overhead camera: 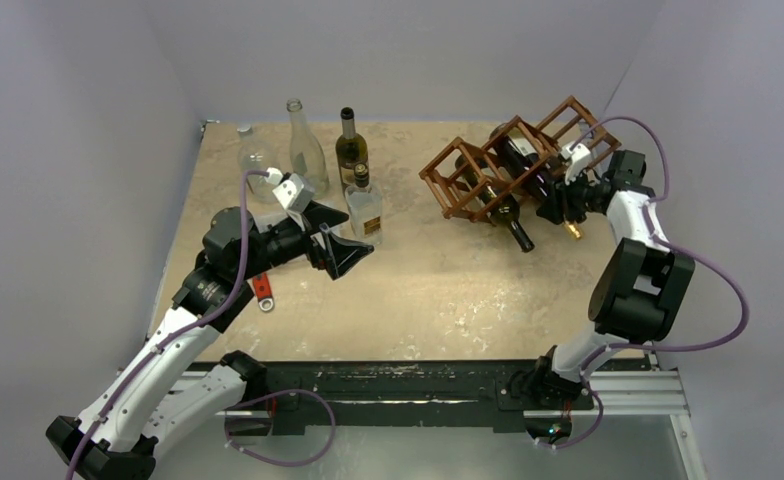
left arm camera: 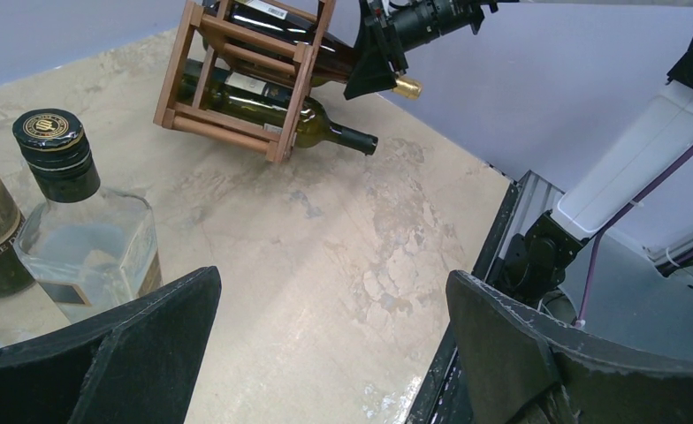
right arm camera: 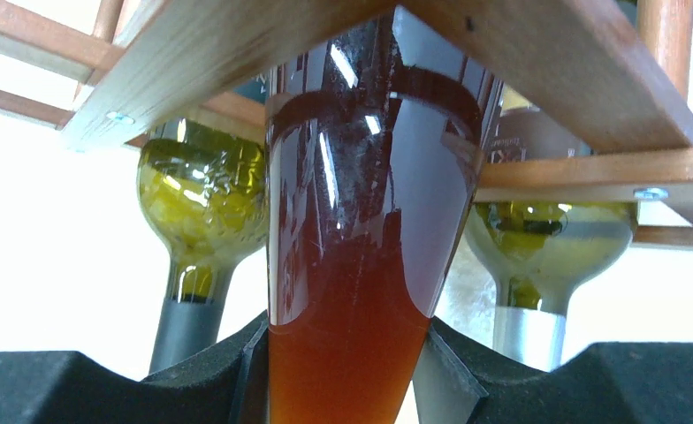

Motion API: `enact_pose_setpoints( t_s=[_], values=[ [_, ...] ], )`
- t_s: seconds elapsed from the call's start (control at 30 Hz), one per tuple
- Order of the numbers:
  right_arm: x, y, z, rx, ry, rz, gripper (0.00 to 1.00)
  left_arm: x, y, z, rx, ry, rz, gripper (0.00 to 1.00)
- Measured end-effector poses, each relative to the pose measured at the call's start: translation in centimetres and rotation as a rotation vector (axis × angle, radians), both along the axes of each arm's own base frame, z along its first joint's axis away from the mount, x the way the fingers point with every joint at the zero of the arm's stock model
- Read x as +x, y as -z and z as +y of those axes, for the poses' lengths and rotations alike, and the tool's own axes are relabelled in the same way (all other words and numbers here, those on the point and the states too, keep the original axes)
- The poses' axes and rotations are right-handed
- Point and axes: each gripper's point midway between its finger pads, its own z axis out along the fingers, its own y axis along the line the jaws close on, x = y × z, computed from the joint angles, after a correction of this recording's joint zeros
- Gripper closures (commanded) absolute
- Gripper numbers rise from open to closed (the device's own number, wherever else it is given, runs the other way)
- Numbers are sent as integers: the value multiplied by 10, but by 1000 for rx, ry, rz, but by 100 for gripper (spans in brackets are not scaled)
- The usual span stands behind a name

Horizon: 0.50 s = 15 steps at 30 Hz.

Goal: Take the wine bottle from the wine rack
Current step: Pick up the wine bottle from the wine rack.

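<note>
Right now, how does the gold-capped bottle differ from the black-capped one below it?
The gold-capped bottle lies in an upper cell of the wine rack; the black-capped bottle lies lower. The gold-capped one's glass looks amber-brown, the black-capped one's olive green. The right end effector grips the gold-capped neck; nothing grips the black-capped bottle. Both lie sideways, necks poking out.

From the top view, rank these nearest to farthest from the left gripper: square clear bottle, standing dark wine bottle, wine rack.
1. square clear bottle, just beyond the left gripper.
2. standing dark wine bottle, behind it.
3. wine rack, far right.
</note>
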Motion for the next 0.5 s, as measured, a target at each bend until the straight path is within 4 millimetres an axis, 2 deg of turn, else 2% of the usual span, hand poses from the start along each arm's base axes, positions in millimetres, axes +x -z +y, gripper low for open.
enact_pose_setpoints(
  t_s=[0.2,0.5],
  values=[
    [-15,-3,-2,13,44,14,100,0,0,0,2,0,-4,0],
    [-22,-4,-3,23,77,17,100,0,0,0,3,-1,-5,0]
  ],
)
